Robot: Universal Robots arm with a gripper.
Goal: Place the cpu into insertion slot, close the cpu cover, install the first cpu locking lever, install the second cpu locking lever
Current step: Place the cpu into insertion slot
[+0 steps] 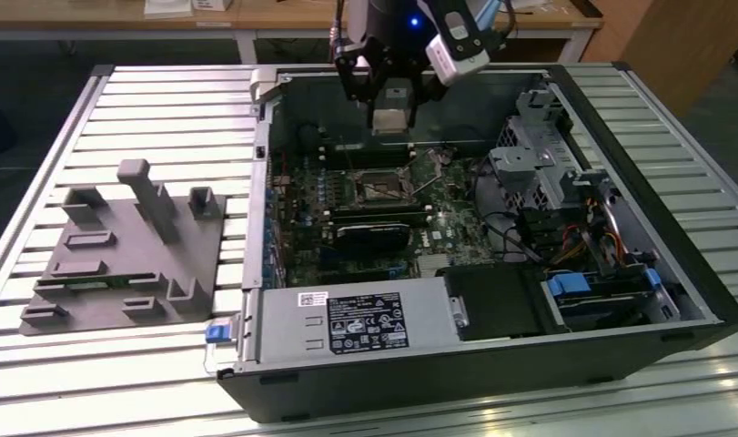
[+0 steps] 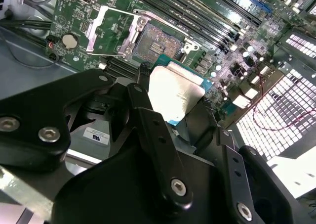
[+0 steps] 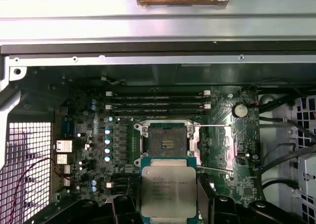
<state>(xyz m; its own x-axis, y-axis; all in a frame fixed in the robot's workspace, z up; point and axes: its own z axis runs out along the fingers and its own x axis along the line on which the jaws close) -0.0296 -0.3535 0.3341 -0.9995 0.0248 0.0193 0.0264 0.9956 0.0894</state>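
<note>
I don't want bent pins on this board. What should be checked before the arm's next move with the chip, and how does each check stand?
1. Small square silvery-topped cpu clamped in the black gripper: ok.
2. Square dark-centred insertion slot empty: ok.
3. Thin silvery frame cpu cover swung off the slot: ok.
4. Cpu seated: not ok, held above the green motherboard.
5. Corner marks matching: cannot tell.

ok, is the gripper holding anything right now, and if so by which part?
Yes. The gripper is clamped on the flat square silvery cpu, holding it by two opposite side edges with its metal top exposed.
</note>
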